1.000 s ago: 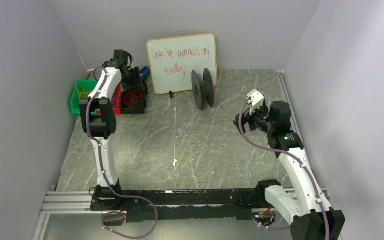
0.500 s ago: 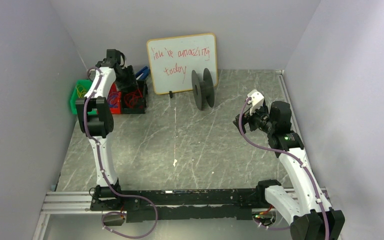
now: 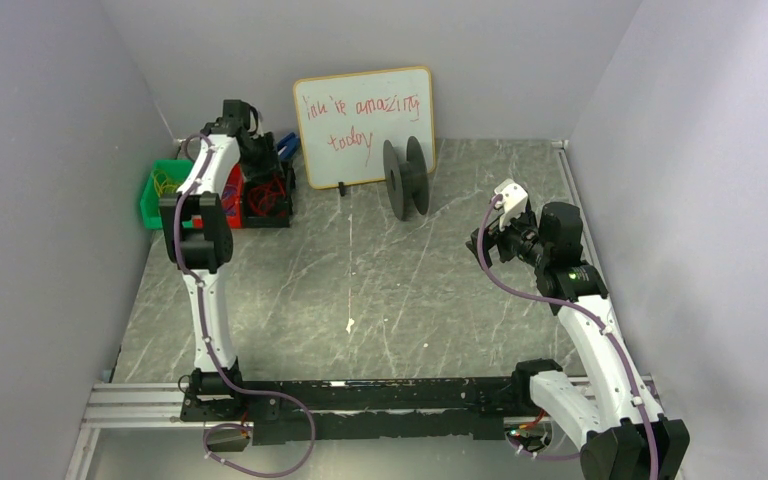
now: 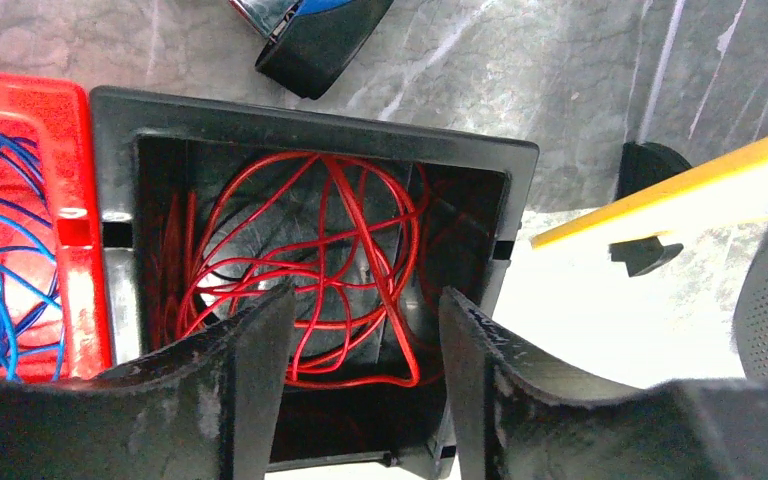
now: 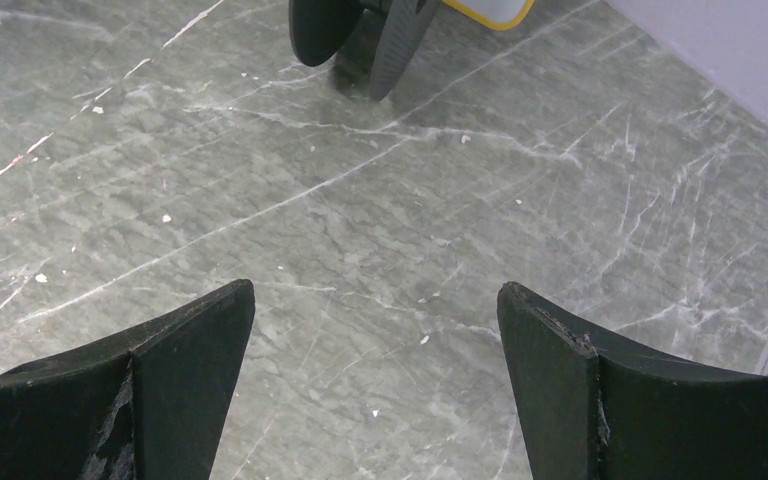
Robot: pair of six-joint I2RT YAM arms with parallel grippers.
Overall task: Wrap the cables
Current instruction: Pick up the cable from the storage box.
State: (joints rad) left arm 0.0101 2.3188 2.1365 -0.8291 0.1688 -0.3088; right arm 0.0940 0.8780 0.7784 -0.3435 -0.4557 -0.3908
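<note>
The left arm (image 3: 205,215) stands tall from its base at the near edge and reaches to the far left corner of the marble table (image 3: 360,290). Its forearm is raised and the wrist bends so the left gripper (image 4: 365,300) points at a slant down over a black bin (image 4: 310,110). Its two fingers (image 4: 260,350) stand apart with nothing clamped between them. The cables (image 4: 340,240), thin red wire in loose tangled loops, lie in that bin, directly under the gap. Just beside it sits a red bin (image 4: 70,230) of blue wire (image 4: 0,200).

The right arm (image 3: 580,320) leans up over the right side of the table, elbow high. The right gripper (image 5: 375,295) is spread wide and empty, hanging above bare marble and facing a black spool (image 5: 360,30) that stands near a whiteboard (image 3: 365,125).
</note>
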